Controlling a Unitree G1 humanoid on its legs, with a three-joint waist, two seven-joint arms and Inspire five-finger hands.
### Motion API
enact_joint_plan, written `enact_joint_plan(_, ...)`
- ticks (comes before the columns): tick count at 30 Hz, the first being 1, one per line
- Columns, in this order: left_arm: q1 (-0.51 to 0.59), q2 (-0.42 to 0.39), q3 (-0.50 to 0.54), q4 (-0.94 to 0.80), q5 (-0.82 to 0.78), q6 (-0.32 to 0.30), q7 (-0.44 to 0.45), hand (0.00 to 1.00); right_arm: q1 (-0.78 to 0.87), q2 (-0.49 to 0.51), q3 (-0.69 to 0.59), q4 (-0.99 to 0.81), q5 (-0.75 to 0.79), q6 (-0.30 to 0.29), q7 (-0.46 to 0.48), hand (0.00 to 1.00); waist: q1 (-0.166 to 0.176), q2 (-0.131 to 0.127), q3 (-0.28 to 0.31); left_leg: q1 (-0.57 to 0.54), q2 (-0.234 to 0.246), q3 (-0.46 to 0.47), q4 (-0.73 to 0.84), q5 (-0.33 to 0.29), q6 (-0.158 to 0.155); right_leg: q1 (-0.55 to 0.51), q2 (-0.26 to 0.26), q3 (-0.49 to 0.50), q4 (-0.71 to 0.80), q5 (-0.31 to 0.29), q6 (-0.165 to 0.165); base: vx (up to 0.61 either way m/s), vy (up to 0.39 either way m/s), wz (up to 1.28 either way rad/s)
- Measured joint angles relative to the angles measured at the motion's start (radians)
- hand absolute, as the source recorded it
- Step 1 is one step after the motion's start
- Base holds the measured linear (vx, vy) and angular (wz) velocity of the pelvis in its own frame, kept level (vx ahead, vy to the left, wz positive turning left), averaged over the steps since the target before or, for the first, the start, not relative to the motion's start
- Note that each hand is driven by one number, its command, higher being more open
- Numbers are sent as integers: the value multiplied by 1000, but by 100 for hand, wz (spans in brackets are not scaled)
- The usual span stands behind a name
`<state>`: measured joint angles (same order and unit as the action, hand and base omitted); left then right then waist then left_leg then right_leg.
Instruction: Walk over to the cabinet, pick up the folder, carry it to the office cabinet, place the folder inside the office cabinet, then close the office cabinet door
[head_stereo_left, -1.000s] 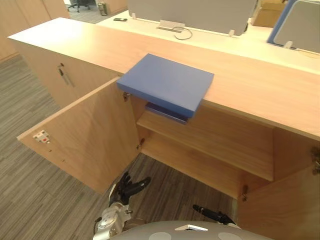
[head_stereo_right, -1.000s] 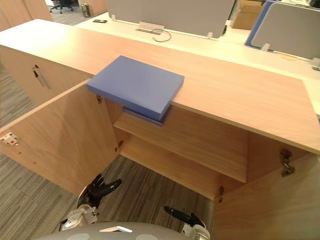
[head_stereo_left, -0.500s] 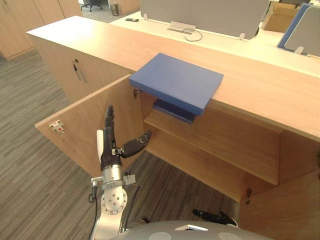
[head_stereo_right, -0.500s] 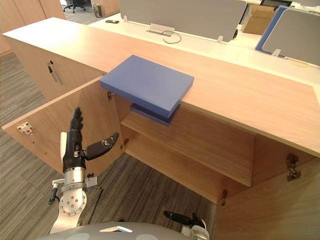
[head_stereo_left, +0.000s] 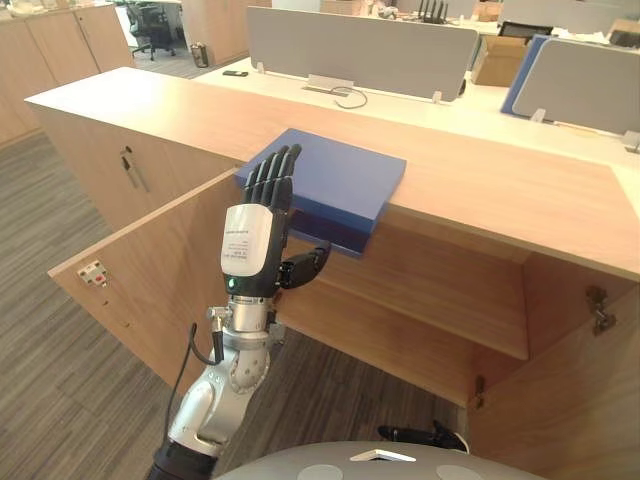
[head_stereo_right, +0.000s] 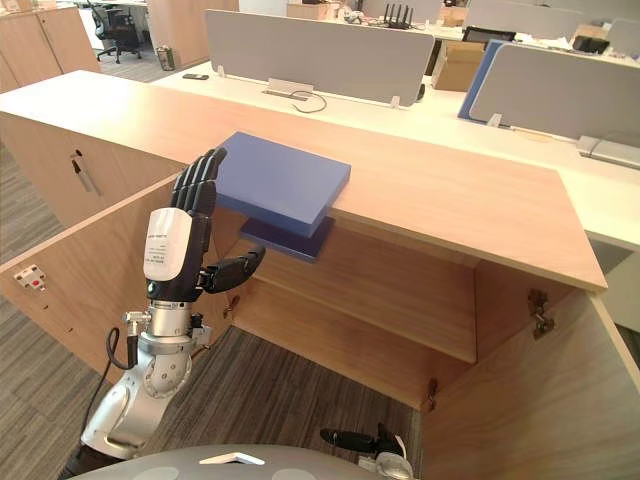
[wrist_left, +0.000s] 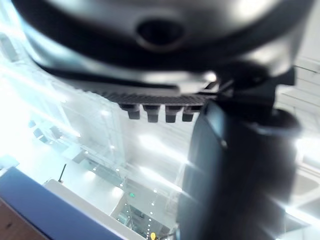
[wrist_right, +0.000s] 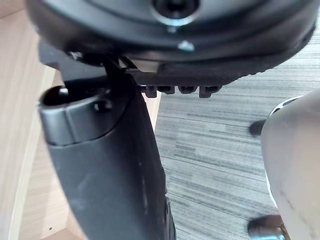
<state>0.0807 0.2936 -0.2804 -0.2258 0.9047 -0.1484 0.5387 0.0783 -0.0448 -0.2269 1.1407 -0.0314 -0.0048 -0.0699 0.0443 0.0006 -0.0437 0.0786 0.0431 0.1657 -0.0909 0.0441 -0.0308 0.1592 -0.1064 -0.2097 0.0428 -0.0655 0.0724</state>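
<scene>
A flat blue folder (head_stereo_left: 335, 175) lies on the wooden cabinet top (head_stereo_left: 500, 190), with its front edge hanging over the open compartment. A darker blue item (head_stereo_right: 290, 238) rests on the shelf (head_stereo_left: 430, 300) just beneath it. My left hand (head_stereo_left: 252, 238) is raised upright in front of the folder's near left corner. It is open, with straight fingers pointing up and the thumb (wrist_left: 235, 165) spread toward the shelf, and it holds nothing. My right hand (head_stereo_right: 352, 439) hangs low in front of the cabinet, open and empty.
Both cabinet doors stand open: the left door (head_stereo_left: 160, 270) swings out beside my left arm and the right door (head_stereo_left: 560, 400) is near my right side. A closed cabinet with a key (head_stereo_left: 130, 165) is further left. Grey desk screens (head_stereo_left: 360, 45) stand behind the top.
My left arm has risen from below the cabinet top to stand upright in front of the folder. The camera has shifted too. The folder and my right hand have stayed put.
</scene>
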Motion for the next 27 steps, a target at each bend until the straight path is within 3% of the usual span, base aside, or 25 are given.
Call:
enact_joint_plan(5, -79, 64, 73, 137, 14, 52, -1, 100, -37, -3, -3, 25, 4, 0, 15, 100, -22, -7, 23, -6, -18, 0, -1, 13, -14, 3, -14, -1, -18, -54, -5, -79, -51, -3)
enact_joint_plan(11, -121, 73, 79, 193, 40, 74, -5, 100, -40, -9, -9, 37, 5, -1, 15, 100, -20, -17, 25, -17, -15, -12, -1, 19, -15, -3, -11, -2, -23, -67, -5, -10, -36, 5)
enact_joint_plan(17, -235, 164, 79, 312, 51, 101, -16, 100, -59, -7, -9, 60, 4, 0, 18, 100, -23, -47, 39, -27, -28, -1, 0, 13, -16, -19, -15, 24, -27, -59, 5, 82, -6, -8)
enact_joint_plan(27, -353, 230, 68, 398, 51, 124, -28, 100, -75, -9, 2, 59, 5, -2, 22, 100, -51, -35, 46, -38, 2, 19, 1, 16, -13, -57, 11, 54, -27, 14, -18, 0, -1, -13)
